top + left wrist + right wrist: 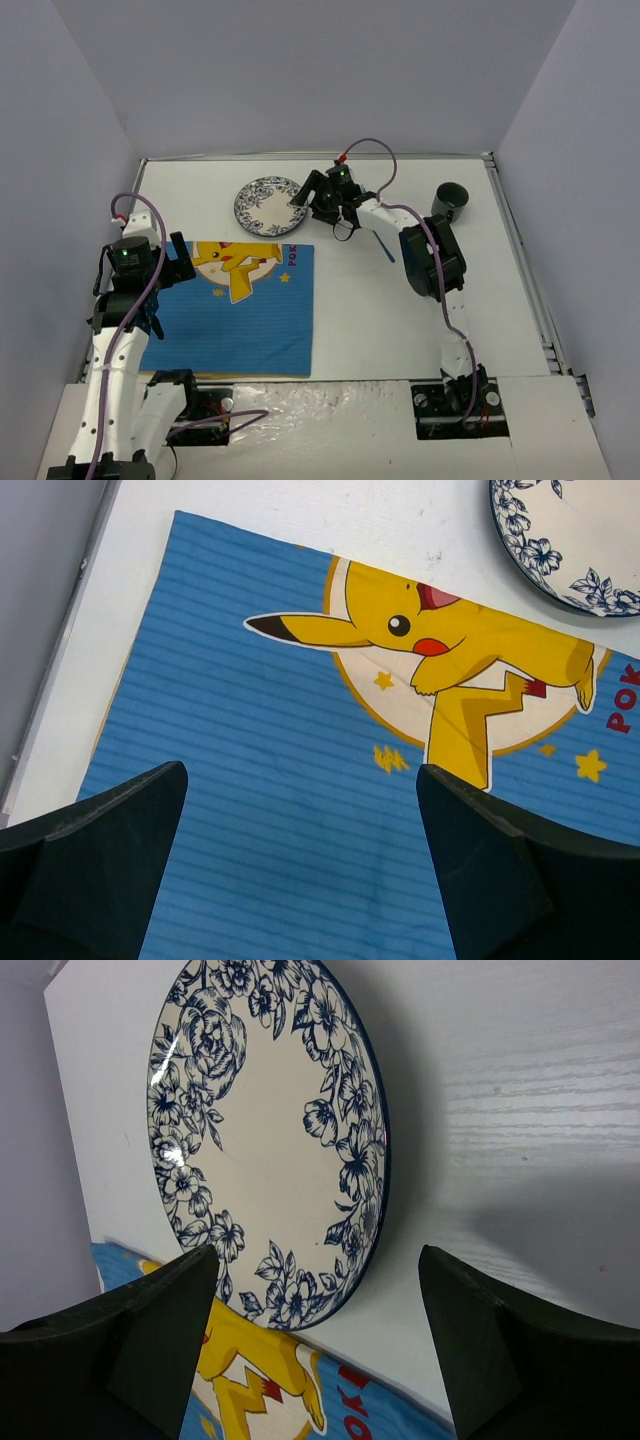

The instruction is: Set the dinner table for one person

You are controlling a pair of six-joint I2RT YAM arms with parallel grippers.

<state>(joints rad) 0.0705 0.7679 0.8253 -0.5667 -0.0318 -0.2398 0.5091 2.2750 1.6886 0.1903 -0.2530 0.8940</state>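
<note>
The white dinner table (400, 310) carries a blue floral plate (266, 204) at the back, just beyond a blue placemat (235, 315) with a yellow cartoon figure. My right gripper (303, 196) is open at the plate's right edge. In the right wrist view the plate (270, 1140) lies just ahead of the open, empty fingers (315, 1290), one finger to each side of its near rim. My left gripper (176, 262) is open and empty above the placemat's back left part (250, 700). The plate's rim (575, 550) shows in the left wrist view's top right corner.
A dark mug (449, 200) stands at the back right of the table. A thin blue utensil (387, 249) lies right of the placemat, under the right arm. Grey walls close in the table on three sides.
</note>
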